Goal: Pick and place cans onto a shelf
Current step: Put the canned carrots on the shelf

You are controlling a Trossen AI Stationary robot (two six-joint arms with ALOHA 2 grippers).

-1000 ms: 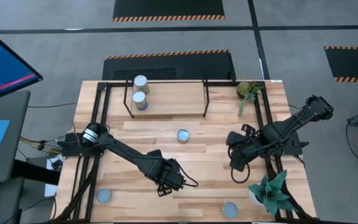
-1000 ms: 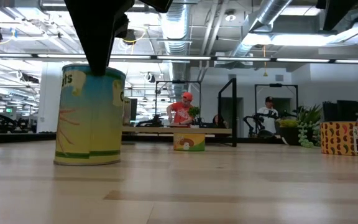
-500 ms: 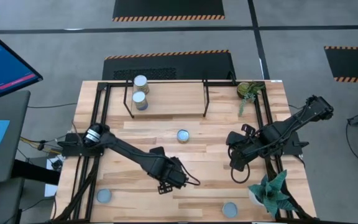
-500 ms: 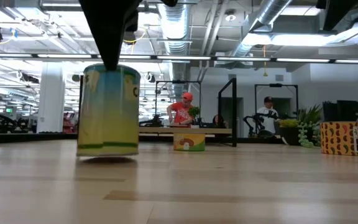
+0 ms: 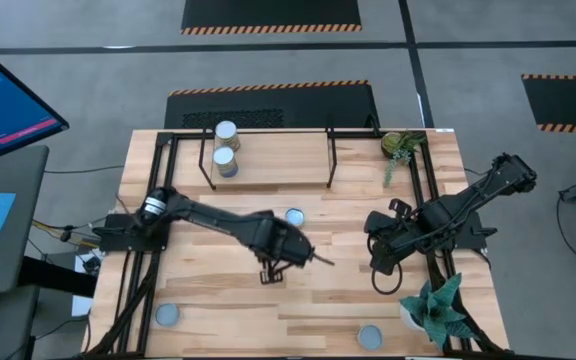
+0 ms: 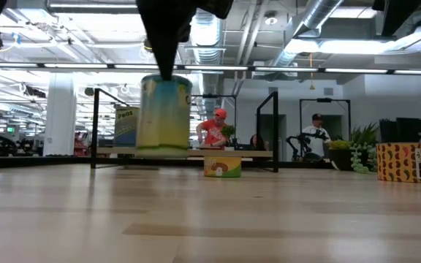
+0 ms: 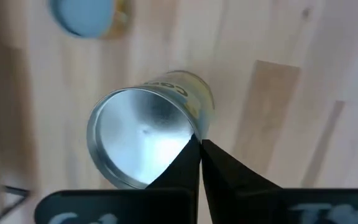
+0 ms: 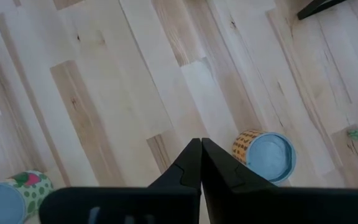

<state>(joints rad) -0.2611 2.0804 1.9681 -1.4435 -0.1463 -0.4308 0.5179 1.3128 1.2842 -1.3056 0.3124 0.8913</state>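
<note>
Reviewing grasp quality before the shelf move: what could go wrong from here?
1. The left hand pinches just the rim of the held can, clear of the table: it may swing or slip.
2. A loose can sits close by; the load could clip it.
3. Two cans already occupy the shelf's left end.

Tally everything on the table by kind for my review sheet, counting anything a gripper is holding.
Cans: 6, two on the shelf, three loose, one in the left gripper
Potted plants: 2
Shelf: 1
Total: 9
</note>
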